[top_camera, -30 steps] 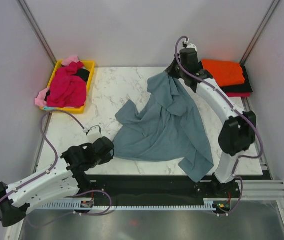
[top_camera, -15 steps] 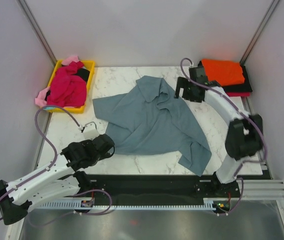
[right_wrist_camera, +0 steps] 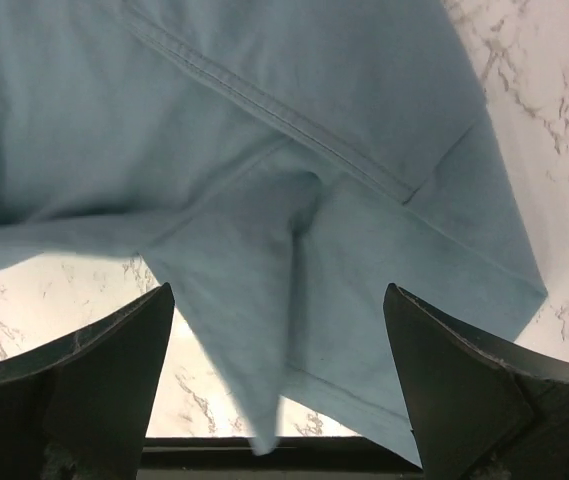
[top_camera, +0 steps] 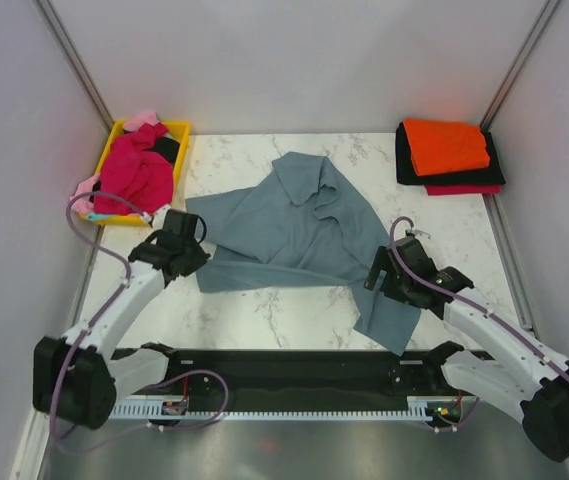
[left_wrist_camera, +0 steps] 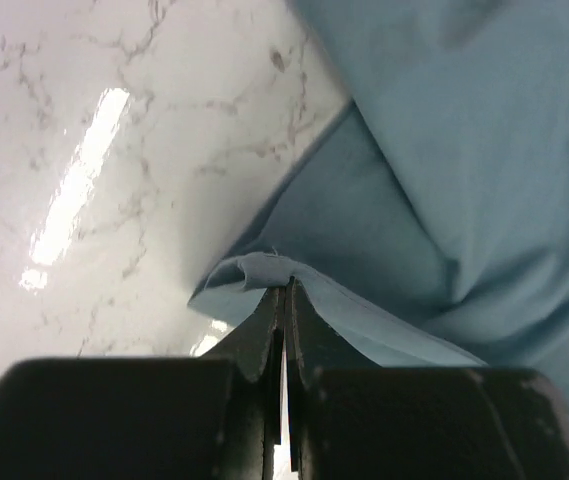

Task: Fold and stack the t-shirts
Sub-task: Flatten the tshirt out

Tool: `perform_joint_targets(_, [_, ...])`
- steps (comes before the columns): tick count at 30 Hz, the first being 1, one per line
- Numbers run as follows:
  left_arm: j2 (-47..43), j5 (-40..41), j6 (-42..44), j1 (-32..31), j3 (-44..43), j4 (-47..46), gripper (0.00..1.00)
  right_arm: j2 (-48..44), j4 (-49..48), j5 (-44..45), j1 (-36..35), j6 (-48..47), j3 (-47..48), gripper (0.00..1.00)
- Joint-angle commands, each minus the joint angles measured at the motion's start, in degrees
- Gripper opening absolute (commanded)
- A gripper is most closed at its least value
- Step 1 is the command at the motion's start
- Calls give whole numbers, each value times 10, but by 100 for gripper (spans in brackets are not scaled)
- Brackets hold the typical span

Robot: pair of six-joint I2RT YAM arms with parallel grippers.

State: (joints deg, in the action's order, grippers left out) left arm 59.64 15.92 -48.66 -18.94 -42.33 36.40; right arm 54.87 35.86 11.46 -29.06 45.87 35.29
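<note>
Start with the slate blue-grey t-shirt point(top_camera: 294, 225): sprawled unfolded and rumpled across the middle of the marble table point(top_camera: 264, 315), creases bunched toward 12 o'clock, one loose flap trailing to 5 o'clock. At its 9 o'clock edge, note the left gripper point(left_wrist_camera: 286, 292), fingers pressed together on a small peak of hem, probably to anchor that side or draw it flat. Over the 5 o'clock flap, find the right gripper point(right_wrist_camera: 279, 300), fingers spread wide, gripping nothing, seemingly lined up to take that corner. Farther out at 2 o'clock, see an orange t-shirt point(top_camera: 446, 145) folded atop a black t-shirt point(top_camera: 404, 165) and a red t-shirt point(top_camera: 454, 188): evidently the finished stack. At 10 o'clock, spot the yellow tray point(top_camera: 177, 128), heaped with a magenta t-shirt point(top_camera: 136, 175) and a pink t-shirt point(top_camera: 84, 190), likely awaiting folding. Judged early for this shirt: flattening first.
</note>
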Motion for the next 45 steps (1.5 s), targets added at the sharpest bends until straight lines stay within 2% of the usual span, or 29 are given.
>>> perform_joint_targets(1, [93,-44,86,50,-72,-92,2,-27,13,6,-6,46,12,94])
perform_joint_targets(2, [117,-55,79,91,-90,-92,2,-26,29,7,-7,48,11,94])
perform_joint_targets(3, [156,-103,72,114,-105,-98,2,-23,33,8,-10,52,8,94])
perform_joint_targets(5, [176,-143,62,151,-131,-109,2,-17,20,10,-11,66,-6,95])
perform_joint_targets(10, [154,-144,62,152,-130,-118,2,86,-46,15,-12,49,-3,97])
perform_joint_targets(13, [132,-135,72,152,-116,-117,2,175,-96,17,-4,29,31,98])
perform_joint_targets(17, [125,-128,77,155,-111,-116,2,322,-146,-23,43,-9,114,98])
perform_joint_targets(21, [130,-127,80,164,-127,-111,2,408,-149,-45,142,-68,206,98])
perform_joint_targets(25, [145,-140,86,167,-148,-107,2,460,-78,-74,178,-146,355,98])
perform_joint_targets(28, [143,-141,88,167,-144,-106,2,424,-65,-96,178,-188,355,98])
perform_joint_targets(31, [130,-136,87,167,-129,-112,2,332,-57,-106,182,-219,304,98])
perform_joint_targets(34, [127,-143,86,166,-124,-114,2,199,-43,-92,186,-175,218,97])
perform_joint_targets(37, [128,-148,84,165,-125,-115,2,127,-52,-105,186,-115,127,91])
perform_joint_targets(40, [126,-148,84,164,-124,-115,2,103,-53,-101,187,-82,60,89])
perform_joint_targets(45, [112,-150,89,164,-117,-115,2,45,-70,-129,185,-24,-33,78])
